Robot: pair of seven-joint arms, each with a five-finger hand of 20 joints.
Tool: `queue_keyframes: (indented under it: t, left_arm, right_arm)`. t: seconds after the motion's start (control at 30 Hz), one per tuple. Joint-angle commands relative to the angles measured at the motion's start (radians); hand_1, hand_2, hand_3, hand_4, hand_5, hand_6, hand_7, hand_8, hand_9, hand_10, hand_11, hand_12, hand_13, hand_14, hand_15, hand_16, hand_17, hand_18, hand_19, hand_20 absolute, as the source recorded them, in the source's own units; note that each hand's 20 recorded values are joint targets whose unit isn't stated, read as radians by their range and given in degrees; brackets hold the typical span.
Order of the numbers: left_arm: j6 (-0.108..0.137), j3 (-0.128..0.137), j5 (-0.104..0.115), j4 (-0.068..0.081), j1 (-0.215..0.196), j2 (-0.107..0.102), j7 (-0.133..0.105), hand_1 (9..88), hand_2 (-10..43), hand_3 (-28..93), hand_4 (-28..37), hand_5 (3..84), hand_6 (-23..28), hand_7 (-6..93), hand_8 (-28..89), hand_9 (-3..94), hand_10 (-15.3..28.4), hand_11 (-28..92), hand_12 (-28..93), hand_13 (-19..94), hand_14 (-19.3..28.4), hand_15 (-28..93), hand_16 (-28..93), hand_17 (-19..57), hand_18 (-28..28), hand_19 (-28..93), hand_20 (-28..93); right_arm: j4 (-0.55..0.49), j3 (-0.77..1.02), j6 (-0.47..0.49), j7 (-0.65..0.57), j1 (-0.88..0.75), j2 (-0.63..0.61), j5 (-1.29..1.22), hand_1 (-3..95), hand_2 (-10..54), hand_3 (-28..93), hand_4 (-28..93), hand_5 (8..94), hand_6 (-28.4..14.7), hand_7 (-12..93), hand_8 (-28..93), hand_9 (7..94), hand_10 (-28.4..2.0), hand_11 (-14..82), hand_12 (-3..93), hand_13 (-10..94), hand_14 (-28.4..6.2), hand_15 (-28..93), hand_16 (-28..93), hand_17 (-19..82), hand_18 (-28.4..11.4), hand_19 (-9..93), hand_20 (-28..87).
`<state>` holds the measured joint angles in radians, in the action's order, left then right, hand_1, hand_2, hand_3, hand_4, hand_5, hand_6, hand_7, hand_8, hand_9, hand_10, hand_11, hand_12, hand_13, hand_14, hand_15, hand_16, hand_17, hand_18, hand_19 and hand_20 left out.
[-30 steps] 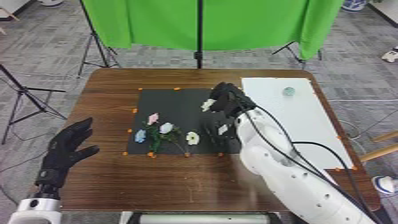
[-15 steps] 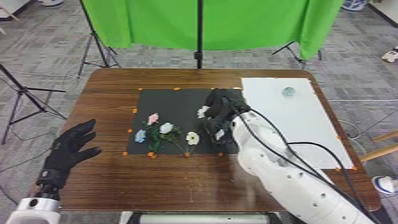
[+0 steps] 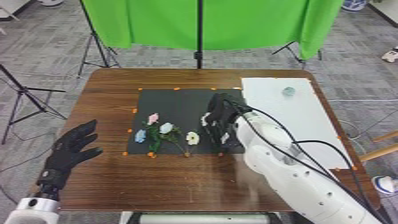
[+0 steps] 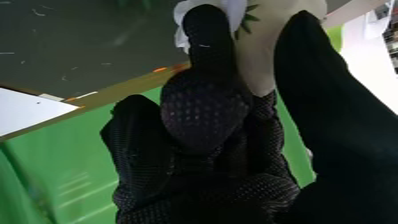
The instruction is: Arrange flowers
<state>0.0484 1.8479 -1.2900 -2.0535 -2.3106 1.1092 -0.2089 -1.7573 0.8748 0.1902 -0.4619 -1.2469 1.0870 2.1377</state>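
Head view: left hand (image 3: 64,154) over table's (image 3: 111,185) left side, fingers loose, released; right hand (image 3: 218,115) over black mat (image 3: 185,102), grasping white flower (image 3: 205,119). Right wrist view: green leaf (image 4: 247,19) close by white petals at thumb.

Since earlier frame: left hand unmoved; right hand and white flower nearer robot.

On mat, left to right: blue flower (image 3: 140,136), pink flower (image 3: 153,118), pale blue flower (image 3: 166,128), cream flower (image 3: 193,138), open-petalled.

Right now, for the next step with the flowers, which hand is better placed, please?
Right, I would say: the right hand already pinches a white flower, close to the other flowers on the dark sheet. The left hand is empty, at the left of the table.
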Motion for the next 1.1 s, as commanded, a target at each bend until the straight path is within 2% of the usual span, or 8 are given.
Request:
queue_keyframes:
  t: [0.03,0.17,0.33,0.6,0.77,0.87,1.07,1.1]
  left_arm:
    - [-0.020,0.005,0.002,-0.001,-0.011,0.005,0.017,48.8,-9.5,64,-4.3,31.1,1.1,19.5,-10,26.7,7.8,17,13,29,12.0,16,2,9.8,9.1,5,22]
    - [-0.018,0.007,0.002,-0.003,-0.012,0.003,0.018,48.8,-9.5,64,-4.4,31.1,1.1,19.4,-10,26.7,7.8,17,13,29,12.1,16,2,9.8,9.1,5,21]
    - [-0.020,0.013,0.003,-0.005,-0.017,0.002,0.021,48.3,-9.5,64,-4.5,31.1,1.0,19.5,-10,27.0,8.0,17,13,29,12.2,16,2,9.6,9.1,5,21]
    - [-0.027,0.010,0.003,-0.003,-0.010,-0.001,0.021,48.2,-9.5,64,-5.0,31.0,0.9,19.7,-10,27.1,8.0,16,14,29,12.2,16,2,9.5,9.2,5,21]
    - [-0.023,0.009,0.004,-0.004,-0.010,0.000,0.024,48.1,-9.5,64,-4.9,31.0,0.9,19.6,-10,27.2,8.0,16,13,29,12.2,16,2,9.4,9.2,5,21]
    - [-0.022,0.013,0.003,-0.006,-0.015,0.002,0.020,48.1,-9.5,64,-4.8,30.9,0.8,19.5,-10,27.2,8.0,16,14,29,12.2,16,2,9.4,9.1,5,21]
    - [-0.016,0.012,0.001,-0.008,-0.019,0.006,0.016,48.7,-9.5,63,-4.6,30.9,1.0,18.6,-10,27.1,7.8,16,14,29,12.1,15,2,9.4,9.1,4,21]
    - [-0.013,0.012,0.001,-0.009,-0.020,0.008,0.018,48.8,-9.5,63,-4.5,30.9,1.0,18.6,-10,27.0,7.7,16,14,29,12.0,15,2,9.4,9.1,4,21]
  right_arm:
    - [-0.030,0.013,0.028,0.011,0.007,-0.027,0.015,43.7,-9.5,67,-18,66.8,1.3,18,-5,75.9,-12.8,19.2,21.9,88,-1.9,59,37,59,-15.3,93,58]
    - [-0.044,0.018,0.058,0.007,0.008,-0.042,0.021,42.9,-9.5,68,-18,65.1,1.5,18,-10,75.5,-12.7,19.1,21.9,87,-2.0,59,37,59,-15.4,93,58]
    - [-0.053,0.023,0.097,0.000,0.005,-0.050,0.011,41.4,-9.5,68,-18,56.7,1.2,15,-9,72.0,-13.7,18.6,22.2,87,-2.1,58,37,58,-15.6,93,57]
    - [-0.069,0.042,0.125,-0.001,0.010,-0.065,0.008,40.8,-9.5,67,-18,54.3,0.9,14,-9,71.2,-14.0,18.1,22.4,87,-2.5,58,36,57,-15.9,93,56]
    - [-0.084,0.093,0.057,-0.006,0.019,-0.097,0.013,39.7,-9.5,67,-18,54.8,0.8,14,-9,71.0,-14.4,17.9,22.5,86,-3.0,58,36,57,-16.1,93,56]
    - [-0.047,0.111,0.006,-0.031,0.056,-0.116,0.035,38.2,-9.5,67,-18,55.6,0.3,14,-9,70.9,-14.8,18.1,22.8,84,-4.6,58,37,55,-16.8,93,56]
    - [0.099,0.136,0.054,-0.109,0.169,-0.152,0.031,29.6,-9.4,65,-13,53.9,-2.2,11,-7,67.7,-17.0,17.9,24.4,81,-7.6,60,36,53,-18.1,93,56]
    - [0.132,0.131,0.052,-0.124,0.189,-0.154,0.038,25.5,-7.1,64,-13,51.7,-3.3,10,-7,65.4,-18.3,17.3,24.8,79,-9.1,61,36,52,-18.9,93,56]
